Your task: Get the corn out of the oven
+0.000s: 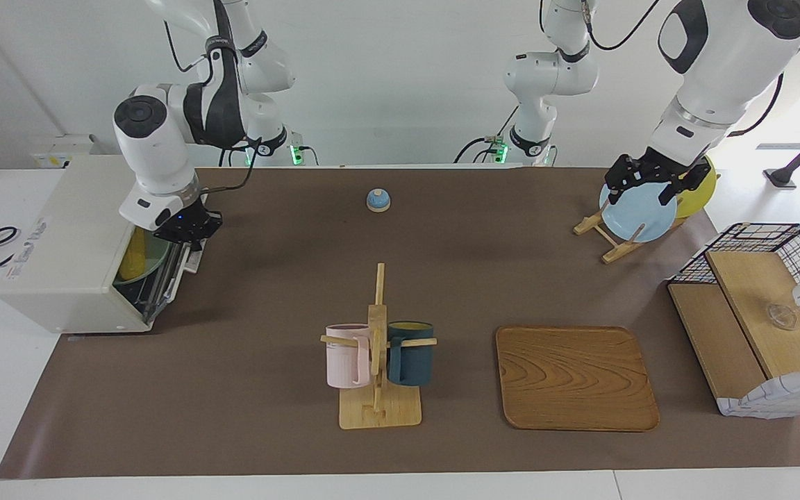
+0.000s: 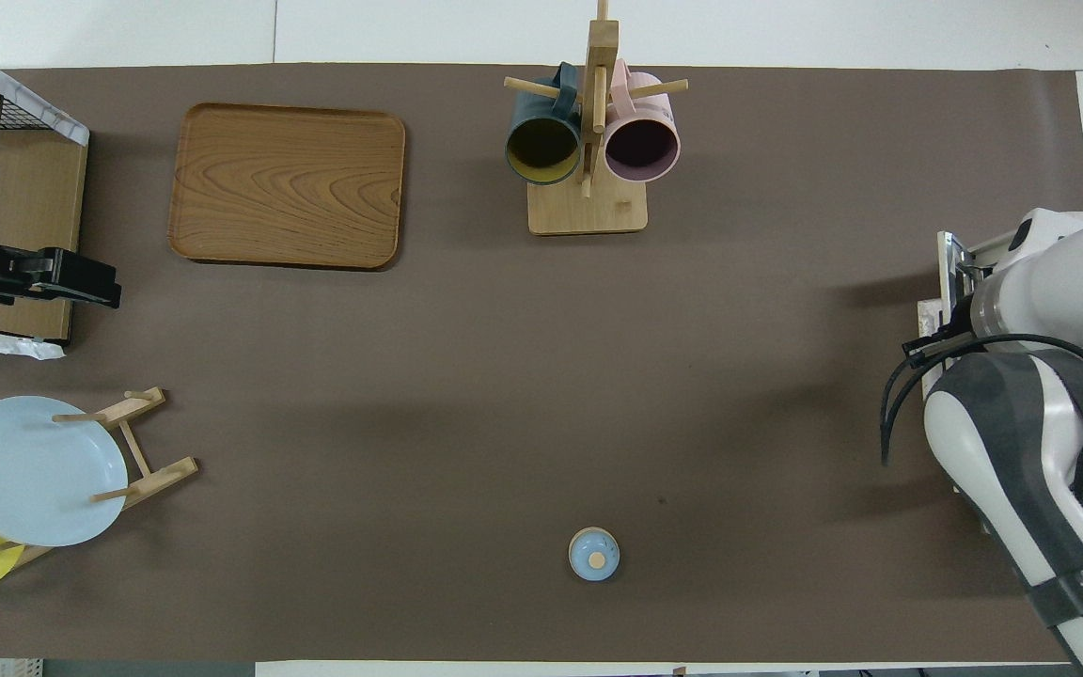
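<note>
Crowding the oven point(image 1: 67, 257) mouth's edge, right hand point(image 1: 188, 229), grip unreadable, at the door handle.

Environment: robotics laboratory staged as a kitchen; two arms bolted at a desk point(image 1: 268, 430) under a brown mat; bare white walls, exposed cabling; oven point(image 1: 73, 257), mug rack point(image 1: 377, 347), plate rack point(image 1: 612, 239) as props.

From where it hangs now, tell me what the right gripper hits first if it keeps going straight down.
Likely the door handle of the oven; the right gripper is at its mouth.
</note>
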Tool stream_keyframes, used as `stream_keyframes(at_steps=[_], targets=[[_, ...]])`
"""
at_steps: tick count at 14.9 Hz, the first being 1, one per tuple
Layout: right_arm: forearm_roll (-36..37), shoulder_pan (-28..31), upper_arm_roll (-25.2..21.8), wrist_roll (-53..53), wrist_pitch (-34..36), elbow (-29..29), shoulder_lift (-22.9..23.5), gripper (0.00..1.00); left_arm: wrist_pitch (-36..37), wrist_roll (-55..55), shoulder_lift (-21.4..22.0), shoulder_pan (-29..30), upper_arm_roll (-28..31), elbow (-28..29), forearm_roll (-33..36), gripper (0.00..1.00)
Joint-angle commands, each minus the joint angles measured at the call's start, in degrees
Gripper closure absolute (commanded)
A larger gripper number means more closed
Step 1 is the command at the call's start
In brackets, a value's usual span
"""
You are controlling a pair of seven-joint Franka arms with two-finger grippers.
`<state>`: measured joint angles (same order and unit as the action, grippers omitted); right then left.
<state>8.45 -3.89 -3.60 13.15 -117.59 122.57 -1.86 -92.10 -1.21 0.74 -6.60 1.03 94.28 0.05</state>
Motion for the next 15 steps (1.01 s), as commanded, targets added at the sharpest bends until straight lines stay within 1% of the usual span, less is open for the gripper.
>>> stream_keyframes(at_steps=[1, 7, 12, 15], targets=[[-0.98, 0.46, -0.36, -0.59, -5.00, 3.10, 0.54, 1.00, 0.95, -0.11, 0.22, 0.18, -0.16, -0.23, 0.92, 0.00], [-2.47, 0.47, -0.36, -0.67, -9.31, 4.96, 2.91, 1.00, 0.95, -0.20, 0.22, 0.18, -0.16, -0.15, 0.92, 0.00], [-3.09, -1.03, -0.36, -3.48, -14.76, 9.35, 2.30, 1.00, 0.95, -0.20, 0.22, 0.18, -0.16, -0.23, 1.01, 0.00], [-3.09, -0.24, -0.36, -3.31, -18.27, 11.37, 3.62, 1.00, 0.95, -0.20, 0.22, 0.18, -0.16, -0.15, 0.92, 0.00]])
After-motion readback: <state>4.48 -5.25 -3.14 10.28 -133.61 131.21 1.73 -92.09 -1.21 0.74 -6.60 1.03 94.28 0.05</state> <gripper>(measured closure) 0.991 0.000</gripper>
